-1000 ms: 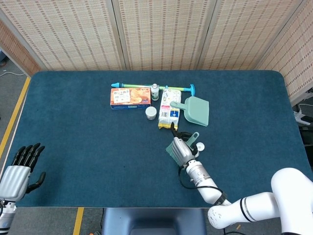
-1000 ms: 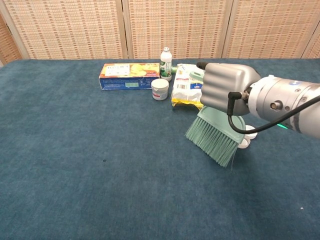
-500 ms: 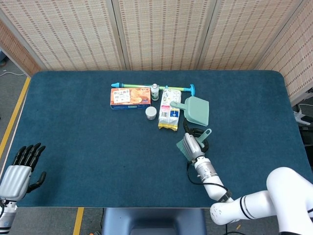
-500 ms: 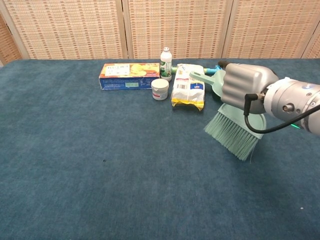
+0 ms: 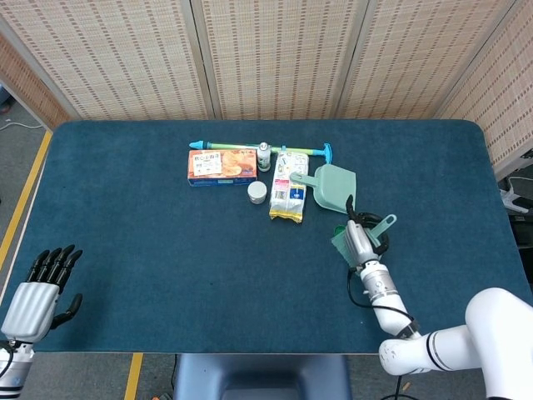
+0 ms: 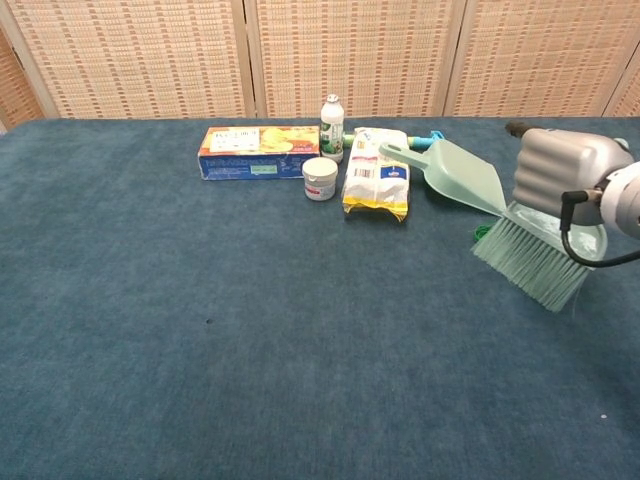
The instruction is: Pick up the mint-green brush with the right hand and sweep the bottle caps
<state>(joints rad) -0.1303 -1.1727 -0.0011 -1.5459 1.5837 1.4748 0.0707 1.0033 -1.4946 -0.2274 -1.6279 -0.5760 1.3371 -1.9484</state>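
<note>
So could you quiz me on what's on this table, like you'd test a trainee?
1. True or false: the right hand holds the mint-green brush.
2. What stands closest to the white jar? A) orange box B) dustpan C) left hand
3. Fill in: the left hand's fingers hold ____.

Key: 1 true; 2 A; 3 nothing.

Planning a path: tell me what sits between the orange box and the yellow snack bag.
In the head view, a white jar and a small bottle sit between orange box and yellow snack bag.
</note>
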